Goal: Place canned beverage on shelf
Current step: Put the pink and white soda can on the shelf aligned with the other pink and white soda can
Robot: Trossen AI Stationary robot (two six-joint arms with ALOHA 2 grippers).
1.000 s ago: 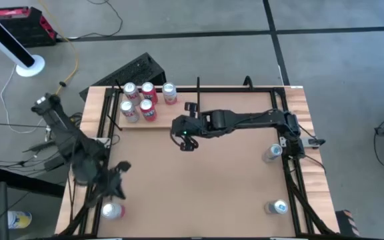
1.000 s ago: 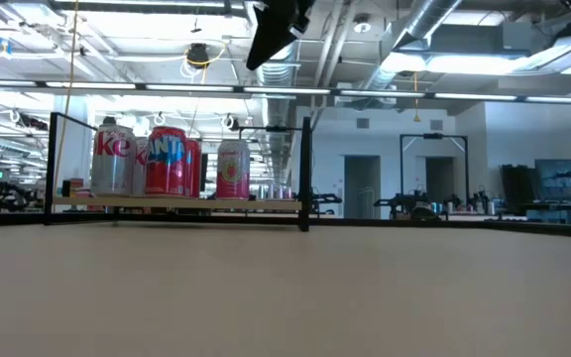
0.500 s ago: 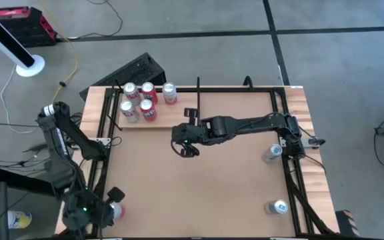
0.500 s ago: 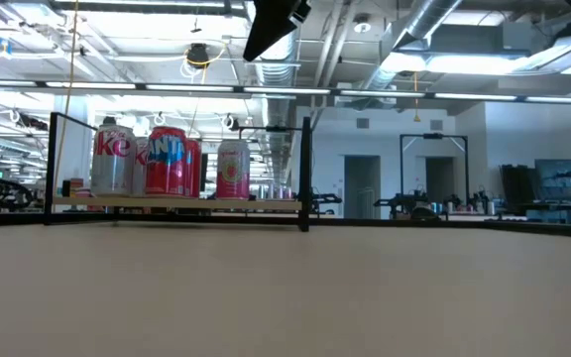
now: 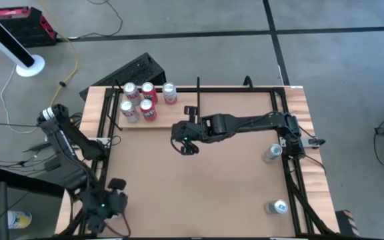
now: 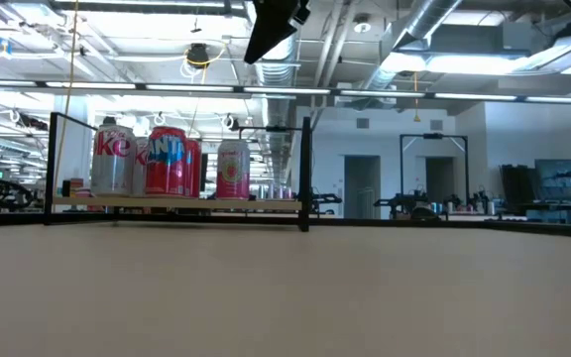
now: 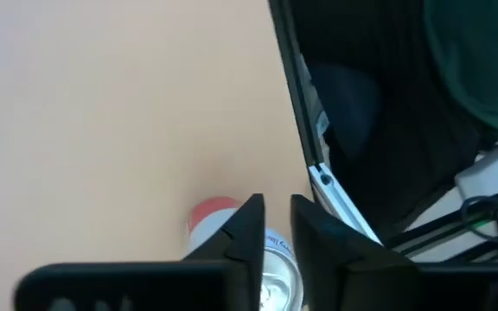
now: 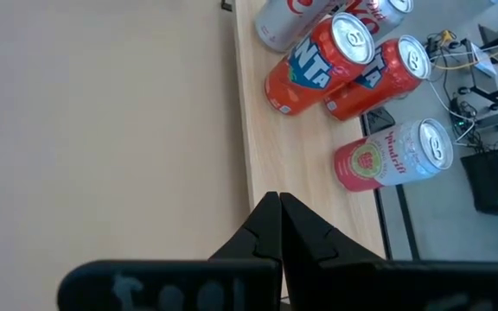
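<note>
Overhead, we locate the left gripper (image 5: 109,203) at the near left corner of the table (image 5: 205,193), directly above the spot where a can stands; the can itself is hidden beneath it in this view. We locate the right gripper (image 5: 187,141) above mid-table, just in front of the shelf (image 5: 179,110), which lies along the far left edge and carries five cans (image 5: 145,100). Two further cans stand along the right edge of the table: one (image 5: 272,153) beside the right arm's base, one (image 5: 277,208) nearer the front corner.

From table height, we see the shelf (image 6: 176,204) as a thin raised plank between black uprights, with upright cans (image 6: 167,161) on it. A dark part of the right arm shows at the upper edge, well above the table.

Through the left wrist camera, we see the left gripper (image 7: 277,226) pointing down at a red-and-silver can (image 7: 258,259) near the table's edge rail. The fingers (image 7: 247,226) stand slightly parted, with a narrow gap between them, and lie above the can's top; they hold nothing.

Through the right wrist camera, we see the right gripper (image 8: 272,218) with its fingers (image 8: 262,226) pressed together and empty. Ahead of it the shelf (image 8: 292,164) holds two orange cans (image 8: 318,60), a pink can (image 8: 392,155) and silver cans (image 8: 284,17).
</note>
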